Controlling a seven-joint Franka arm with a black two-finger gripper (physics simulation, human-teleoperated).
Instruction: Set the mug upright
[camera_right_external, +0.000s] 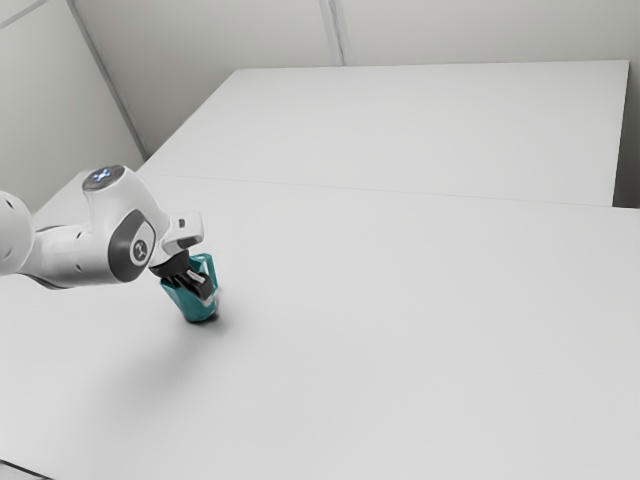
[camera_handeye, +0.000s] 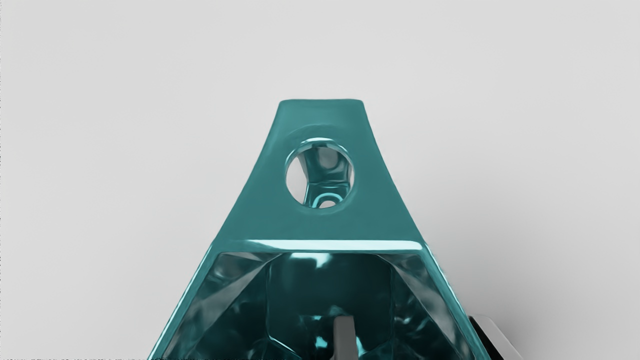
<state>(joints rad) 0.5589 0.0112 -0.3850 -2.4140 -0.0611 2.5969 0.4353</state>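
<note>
Reaching into one teal mug (camera_handeye: 320, 226), one gripper (camera_right_external: 207, 292)

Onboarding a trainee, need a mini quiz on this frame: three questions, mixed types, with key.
1. Multiple choice. How do the fingers of the black two-finger gripper stand to the glossy teal mug?
a) both outside it
b) one inside its mouth, one outside its wall
c) both inside its mouth

2. True or false: the opening in the part that tapers away from the mug's rim is square.

3. Fill in: in the exterior view, the white jointed arm comes in from that view's ____.

Key: 1 b; 2 false (it is round); 3 left
</note>
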